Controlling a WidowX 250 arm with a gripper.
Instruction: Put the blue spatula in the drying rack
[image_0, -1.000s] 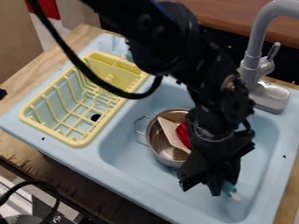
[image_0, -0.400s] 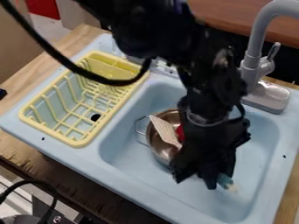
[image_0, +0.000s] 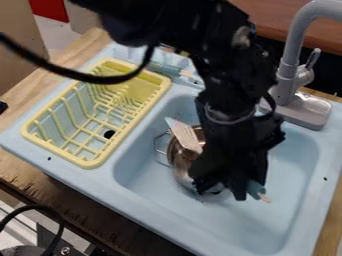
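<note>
Over the sink basin (image_0: 287, 220), your gripper (image_0: 222, 193) has its fingers closed on the blue spatula (image_0: 254, 188). The drying rack (image_0: 92, 163) sits beside the basin.

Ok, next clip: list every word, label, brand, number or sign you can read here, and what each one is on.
None. No print can be read on the rack, the sink, the tap, the pot or the red panel.
</note>
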